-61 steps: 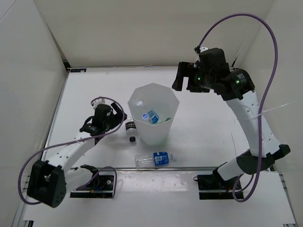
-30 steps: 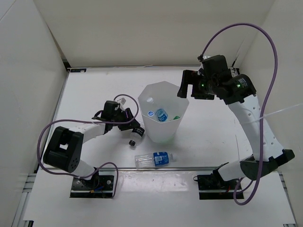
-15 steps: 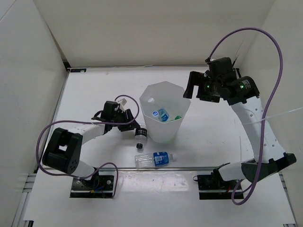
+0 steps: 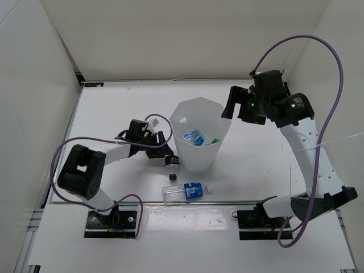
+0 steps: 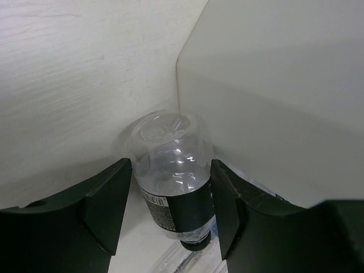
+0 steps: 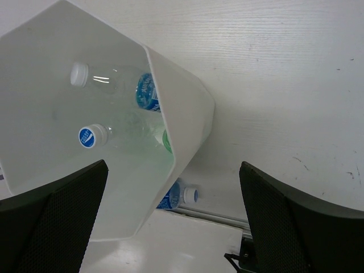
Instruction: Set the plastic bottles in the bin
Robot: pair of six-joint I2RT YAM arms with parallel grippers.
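Note:
The bin point(image 4: 196, 161) stands mid-table and holds several plastic bottles: a clear one with a blue label point(image 4: 194, 137), a green one point(image 4: 215, 140) and a white-capped clear one point(image 6: 105, 78). A clear bottle with a black label point(image 4: 172, 166) lies against the bin's left wall. My left gripper point(image 4: 164, 152) is open and straddles it. In the left wrist view the bottle point(image 5: 177, 210) nearly fills the gap between the fingers point(image 5: 102, 205), with a sliver of space on the left. A blue-labelled bottle point(image 4: 185, 191) lies near the front edge. My right gripper point(image 4: 239, 110) hangs wide open over the bin's right rim point(image 6: 170, 108).
White walls close in the table on the left, back and right. A metal rail point(image 4: 239, 201) runs along the front edge just in front of the blue-labelled bottle. Purple cables point(image 4: 318, 62) loop above both arms.
My left gripper has slid right towards the bin, pushing the black-labelled bottle along, and its jaws have narrowed around it. The bin has shifted a little to the right. The right gripper has moved a little to the right and down.

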